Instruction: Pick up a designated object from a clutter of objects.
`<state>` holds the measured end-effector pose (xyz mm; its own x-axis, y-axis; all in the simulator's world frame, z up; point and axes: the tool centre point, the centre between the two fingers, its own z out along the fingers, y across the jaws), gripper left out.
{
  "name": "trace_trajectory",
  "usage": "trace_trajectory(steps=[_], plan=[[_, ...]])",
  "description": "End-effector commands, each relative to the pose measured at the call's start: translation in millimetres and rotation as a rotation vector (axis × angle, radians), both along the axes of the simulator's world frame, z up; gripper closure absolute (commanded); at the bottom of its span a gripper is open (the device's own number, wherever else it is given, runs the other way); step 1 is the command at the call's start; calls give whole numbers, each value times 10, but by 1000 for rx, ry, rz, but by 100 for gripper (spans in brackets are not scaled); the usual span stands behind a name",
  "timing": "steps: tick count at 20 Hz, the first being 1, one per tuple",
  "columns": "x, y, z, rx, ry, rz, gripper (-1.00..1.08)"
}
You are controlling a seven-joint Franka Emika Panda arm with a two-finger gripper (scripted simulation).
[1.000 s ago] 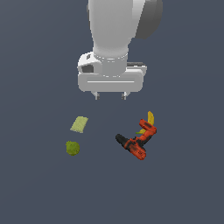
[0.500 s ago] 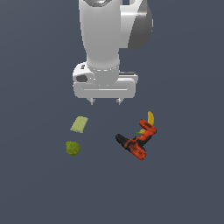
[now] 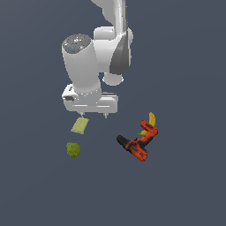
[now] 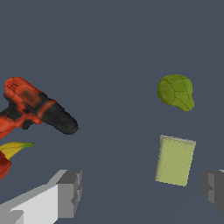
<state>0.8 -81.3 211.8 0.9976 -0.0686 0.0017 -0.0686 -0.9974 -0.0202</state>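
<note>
Nothing here can be read. The red-and-black power drill (image 3: 137, 143) carries no brand or label, the thin pale yellow-green sponge-textured pad (image 4: 175, 160) and the pear-shaped olive-green object (image 4: 176, 92) are plain, and the white robot arm (image 3: 95, 62) bears no lettering.

Layout: pad + pear-shaped object on ext. view's left, drill + curved piece on its right.
Pad (image 3: 80, 126) lies flat on surface (image 3: 185, 185), pear-shaped object near it, closer to cam, not touching. Drill (image 3: 138, 143) well apart to ext. view's right, curved piece (image 3: 152, 119) at its far end, partly behind it. Tool (image 3: 92, 116) hangs over pad's far edge, w/ one finger (image 3: 81, 115) above the pad, other toward drill side.
</note>
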Motion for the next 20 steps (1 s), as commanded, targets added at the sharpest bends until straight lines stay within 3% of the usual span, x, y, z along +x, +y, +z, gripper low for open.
trace_trajectory(steps=[1,11,20], plan=[[-64,-200,-259,2,0,-22,-92],[-473,-887,-1133,-6,1,-103,-92],[-739,-1164,-1483,-18,4,-139,-92]])
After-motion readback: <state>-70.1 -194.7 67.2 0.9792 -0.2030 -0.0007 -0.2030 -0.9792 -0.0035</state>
